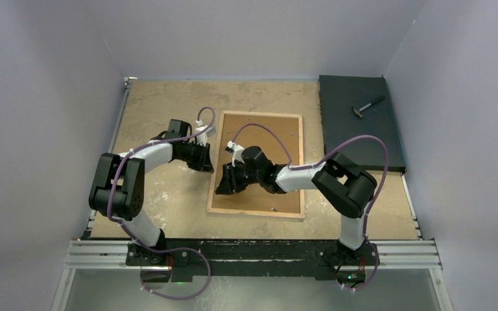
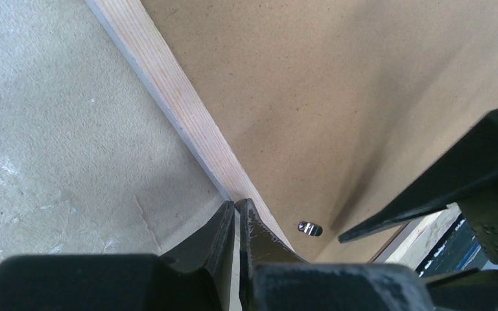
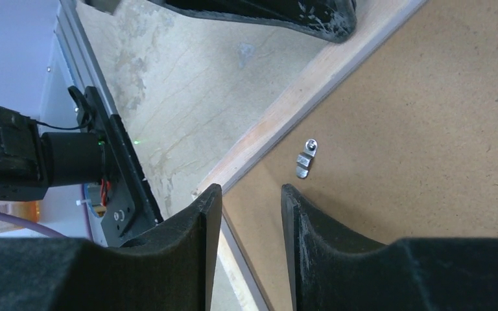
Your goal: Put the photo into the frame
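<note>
You had soft, even light from above in the top view: the bench (image 1: 168,110) read clearly, the arms cast only faint, short shadows, and the walls carried a cool lilac tint. The slab (image 1: 356,123) at far right was near black, with little detail. In your left wrist view the board (image 2: 266,78) showed sharp grain under a broad soft shadow, while the left jaws were dark and blurred near the lens. In the right wrist view a clip (image 3: 305,159) glinted, the right jaws were murky, and the upper left corner washed out pale blue.
</note>
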### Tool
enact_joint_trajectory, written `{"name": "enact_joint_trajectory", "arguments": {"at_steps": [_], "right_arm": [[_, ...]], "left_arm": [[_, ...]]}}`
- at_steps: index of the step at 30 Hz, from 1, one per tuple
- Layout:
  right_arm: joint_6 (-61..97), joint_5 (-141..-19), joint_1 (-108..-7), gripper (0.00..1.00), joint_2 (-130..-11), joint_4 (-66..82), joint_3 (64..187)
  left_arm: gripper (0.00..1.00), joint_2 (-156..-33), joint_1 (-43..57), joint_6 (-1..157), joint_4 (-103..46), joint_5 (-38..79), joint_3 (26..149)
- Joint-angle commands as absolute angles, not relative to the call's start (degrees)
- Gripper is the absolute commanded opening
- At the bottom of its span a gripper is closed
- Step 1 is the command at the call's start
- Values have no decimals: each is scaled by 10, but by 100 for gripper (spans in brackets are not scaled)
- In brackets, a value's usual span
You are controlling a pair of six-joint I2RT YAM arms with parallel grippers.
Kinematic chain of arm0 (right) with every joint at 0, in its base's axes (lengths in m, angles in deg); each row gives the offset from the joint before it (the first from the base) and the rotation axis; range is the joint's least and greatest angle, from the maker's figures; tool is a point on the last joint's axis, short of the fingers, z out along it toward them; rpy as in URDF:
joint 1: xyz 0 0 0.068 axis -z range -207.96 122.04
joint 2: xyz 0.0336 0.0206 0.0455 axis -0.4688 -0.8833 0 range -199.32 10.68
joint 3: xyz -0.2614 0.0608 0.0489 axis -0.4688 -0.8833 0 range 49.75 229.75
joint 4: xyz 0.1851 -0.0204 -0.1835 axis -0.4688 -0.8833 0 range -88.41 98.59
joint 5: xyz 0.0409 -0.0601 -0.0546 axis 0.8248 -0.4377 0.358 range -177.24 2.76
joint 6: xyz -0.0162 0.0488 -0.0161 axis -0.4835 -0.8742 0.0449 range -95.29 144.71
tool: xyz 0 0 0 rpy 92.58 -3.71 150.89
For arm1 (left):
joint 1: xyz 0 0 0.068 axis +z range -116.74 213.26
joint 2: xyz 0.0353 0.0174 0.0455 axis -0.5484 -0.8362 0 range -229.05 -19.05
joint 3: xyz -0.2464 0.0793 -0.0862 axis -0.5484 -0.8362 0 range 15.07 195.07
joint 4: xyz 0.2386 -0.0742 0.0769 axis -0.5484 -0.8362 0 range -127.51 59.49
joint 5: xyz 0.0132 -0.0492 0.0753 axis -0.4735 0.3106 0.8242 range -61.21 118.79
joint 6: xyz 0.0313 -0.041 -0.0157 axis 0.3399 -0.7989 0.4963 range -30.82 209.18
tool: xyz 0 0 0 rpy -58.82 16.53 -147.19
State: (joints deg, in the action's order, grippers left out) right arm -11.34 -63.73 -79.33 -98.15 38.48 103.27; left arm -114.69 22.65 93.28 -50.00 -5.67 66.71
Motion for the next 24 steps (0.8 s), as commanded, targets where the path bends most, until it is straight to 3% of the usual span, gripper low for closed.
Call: {"name": "enact_joint_trajectory", "arguments": {"at_steps": [1, 24], "right_arm": [[-86, -640, -785, 42, -942, 366, 1033], [-102, -644, -788, 40, -1007, 443, 1020]], "left_arm": [[3, -1147, 221, 954, -494, -17, 653], [0, -1142, 219, 951, -493, -16, 645]]}}
